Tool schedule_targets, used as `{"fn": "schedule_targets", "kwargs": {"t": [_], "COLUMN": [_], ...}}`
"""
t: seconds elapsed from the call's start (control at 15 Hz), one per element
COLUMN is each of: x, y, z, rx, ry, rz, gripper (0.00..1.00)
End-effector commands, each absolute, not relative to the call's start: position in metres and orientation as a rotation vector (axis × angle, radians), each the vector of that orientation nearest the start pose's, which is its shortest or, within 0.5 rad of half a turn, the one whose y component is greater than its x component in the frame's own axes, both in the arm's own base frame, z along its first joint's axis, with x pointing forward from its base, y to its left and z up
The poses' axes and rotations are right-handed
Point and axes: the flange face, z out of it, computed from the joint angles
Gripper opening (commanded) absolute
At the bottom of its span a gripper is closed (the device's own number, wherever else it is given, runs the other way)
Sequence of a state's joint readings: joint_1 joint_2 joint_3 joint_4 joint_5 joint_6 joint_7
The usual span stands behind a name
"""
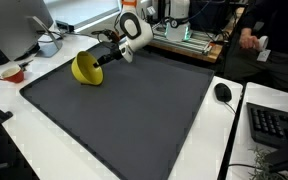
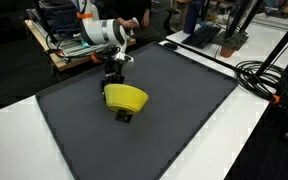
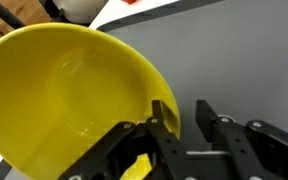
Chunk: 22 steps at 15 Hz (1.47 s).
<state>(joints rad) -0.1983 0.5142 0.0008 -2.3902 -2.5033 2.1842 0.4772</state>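
Note:
A yellow bowl (image 1: 84, 69) lies tipped on its side on the dark grey mat (image 1: 134, 115) and also shows in an exterior view (image 2: 125, 97). My gripper (image 1: 97, 62) is right at the bowl's rim. In the wrist view the bowl (image 3: 69, 100) fills the left half, with its open inside facing the camera. The gripper (image 3: 187, 108) is open: the left finger sits against the bowl's right edge, the right finger is clear of it, and the bowl's rim lies between them. In an exterior view the gripper (image 2: 116, 80) is partly hidden behind the bowl.
A red cup with a white inside stands on the white table by the mat's edge. A mouse (image 1: 222, 92) and a keyboard (image 1: 276, 125) lie on the other side. Cables (image 2: 259, 75) run along the table. A person sits at the back.

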Motion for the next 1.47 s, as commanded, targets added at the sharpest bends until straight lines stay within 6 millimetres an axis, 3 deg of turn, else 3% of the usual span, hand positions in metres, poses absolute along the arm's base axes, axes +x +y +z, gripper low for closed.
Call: {"fn": "schedule_targets", "kwargs": {"t": [0.0,0.07,0.2,0.47,1.07,1.4], "x": [0.453,0.454,0.457,0.462,0.456,0.448], "y": [-0.103,-0.102,-0.096,-0.085,-0.086,-0.086], "z": [0.091,0.092,0.093,0.097,0.098,0.119], "rx": [1.268,1.267,1.263,1.250,1.232,1.204], "ry": [1.512,1.509,1.513,1.512,1.508,1.478], "rz": [-0.047,-0.044,-0.029,-0.004,-0.020,-0.021], "gripper": [0.09,0.03,0.00,0.00,0.01,0.01]}}
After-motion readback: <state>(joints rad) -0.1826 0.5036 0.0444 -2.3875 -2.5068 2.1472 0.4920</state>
